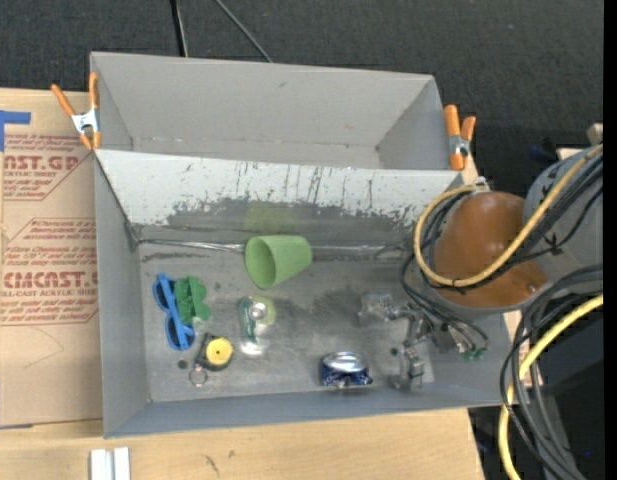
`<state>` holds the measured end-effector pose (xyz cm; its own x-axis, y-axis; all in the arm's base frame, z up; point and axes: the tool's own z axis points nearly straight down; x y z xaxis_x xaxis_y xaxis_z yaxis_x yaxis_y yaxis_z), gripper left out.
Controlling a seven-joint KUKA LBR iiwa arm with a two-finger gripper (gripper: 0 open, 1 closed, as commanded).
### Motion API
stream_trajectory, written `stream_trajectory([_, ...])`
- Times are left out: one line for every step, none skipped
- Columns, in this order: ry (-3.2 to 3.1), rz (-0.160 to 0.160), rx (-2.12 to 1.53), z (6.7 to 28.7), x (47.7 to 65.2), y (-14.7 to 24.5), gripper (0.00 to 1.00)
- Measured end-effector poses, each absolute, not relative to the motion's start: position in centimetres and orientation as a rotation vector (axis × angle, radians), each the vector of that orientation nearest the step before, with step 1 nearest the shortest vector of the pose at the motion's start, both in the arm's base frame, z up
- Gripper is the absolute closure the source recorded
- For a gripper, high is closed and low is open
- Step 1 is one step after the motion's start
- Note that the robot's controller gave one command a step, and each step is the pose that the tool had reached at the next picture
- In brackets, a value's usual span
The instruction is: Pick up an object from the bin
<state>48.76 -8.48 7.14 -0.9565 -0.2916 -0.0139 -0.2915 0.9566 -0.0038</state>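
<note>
Grey metal bin [118, 298]: floor bare at the far right; items keep to the left, middle and front.
My claw [412, 360]: low in the front right corner, near the front wall; whether it is apart or together I cannot tell.
Nearest item: 1 crumpled blue-and-silver piece [345, 370], just left of me, by the front wall.
Green cup [278, 259]: on its side near the back slope, well apart.
Left cluster: blue-and-green plastic toy [180, 308], yellow disc [218, 353].
</note>
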Motion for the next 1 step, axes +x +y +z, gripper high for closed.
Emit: stream_trajectory([3.087, 0.005, -0.559, 9.82, 48.15, -1.24, 0.0])
